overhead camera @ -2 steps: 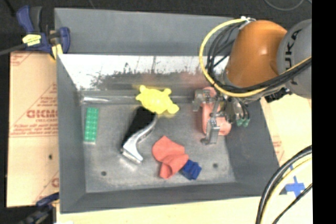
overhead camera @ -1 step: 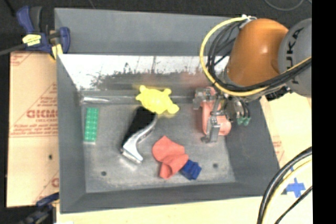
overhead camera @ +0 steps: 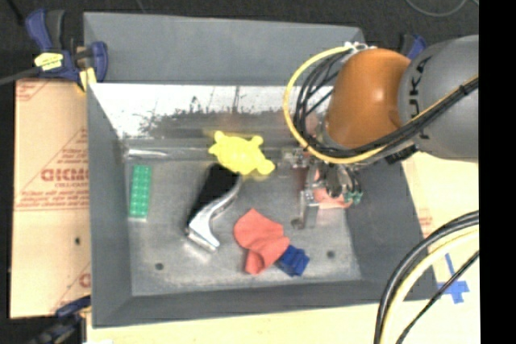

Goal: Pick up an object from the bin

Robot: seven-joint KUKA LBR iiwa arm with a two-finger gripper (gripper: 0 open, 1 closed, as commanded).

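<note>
Pincer (overhead camera: 310, 209) low beside red floppy thing (overhead camera: 258, 238), probably soft, light; pinch bunched middle. Released or clenched: cannot tell.

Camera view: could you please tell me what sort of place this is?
Probably a robotics lab grasping cell: a robot arm reaches into a grey metal bin of unrelated small things, like a yellow toy and a green strip.

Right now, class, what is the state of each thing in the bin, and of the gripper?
Black-and-silver tool: lying in the middle.
Yellow toy: lying by the back wall of the bin, against the tool's black end.
Green studded strip: flat at the left, apart.
Red cloth: crumpled, touching the blue piece.
Blue piece: at the front, against the red cloth.
Gripper: low in the bin's right part.
</note>
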